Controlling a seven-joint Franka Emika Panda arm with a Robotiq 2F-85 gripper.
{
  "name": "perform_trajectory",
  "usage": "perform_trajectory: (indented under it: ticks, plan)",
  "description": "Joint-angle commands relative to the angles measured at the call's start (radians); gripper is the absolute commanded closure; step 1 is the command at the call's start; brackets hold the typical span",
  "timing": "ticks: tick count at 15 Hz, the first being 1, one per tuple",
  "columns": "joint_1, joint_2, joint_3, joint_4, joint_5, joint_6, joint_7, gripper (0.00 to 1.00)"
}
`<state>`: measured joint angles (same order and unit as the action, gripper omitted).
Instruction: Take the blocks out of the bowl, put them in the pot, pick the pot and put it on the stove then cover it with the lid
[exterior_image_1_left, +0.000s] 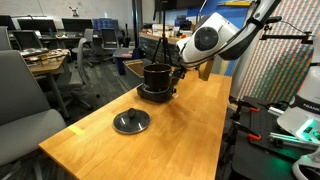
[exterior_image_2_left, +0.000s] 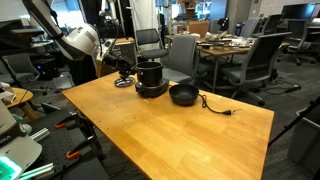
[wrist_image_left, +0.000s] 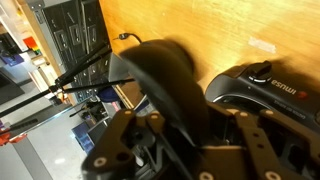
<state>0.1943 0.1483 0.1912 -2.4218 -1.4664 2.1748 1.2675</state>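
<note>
In an exterior view, a small yellow strip (exterior_image_1_left: 77, 130) is stuck on the wooden table (exterior_image_1_left: 185, 140) at the lower left. Right of it, the flat grey lid (exterior_image_1_left: 131, 122) lies by itself with its little knob up, apart from the pot. Up near the middle of the frame, the black pot (exterior_image_1_left: 157, 76) stands straight on the round black stove (exterior_image_1_left: 155, 95). The claw (exterior_image_1_left: 178, 72) is at the pot's right side. It is closed and seems to grip the pot there, most likely by its handle. The white arm (exterior_image_1_left: 206, 40) comes in from the upper right.

In an exterior view, the arm (exterior_image_2_left: 78, 42) comes from the upper left. The claw (exterior_image_2_left: 122, 72) is at the pot's (exterior_image_2_left: 149, 72) left side, and the pot sits on the stove (exterior_image_2_left: 151, 90). A black bowl (exterior_image_2_left: 183, 95) lies just right of the stove, then a thin black cord (exterior_image_2_left: 215, 104).

In the wrist view, a big dark blur sits between the claw's fingers (wrist_image_left: 110, 145), so I cannot see the grip clearly.
</note>
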Motion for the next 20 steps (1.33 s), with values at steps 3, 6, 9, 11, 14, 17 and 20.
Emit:
perform_trajectory:
  ticks: [3,6,9,11,14,17,20]
  plan:
    - [0.001,-0.054,0.008,0.018,0.035,-0.035,-0.042,0.43]
    - [-0.003,-0.108,0.012,0.024,0.156,-0.027,-0.159,0.2]
    - [0.006,-0.155,0.012,0.04,0.23,-0.068,-0.241,0.01]
    - [0.008,-0.177,0.013,0.048,0.264,-0.081,-0.286,0.0]
    - [0.009,-0.211,0.012,0.045,0.44,-0.018,-0.496,0.0]
    - [0.037,-0.268,0.034,0.044,0.624,0.067,-0.658,0.0]
    - [0.078,-0.298,0.056,0.12,0.876,0.092,-0.823,0.0]
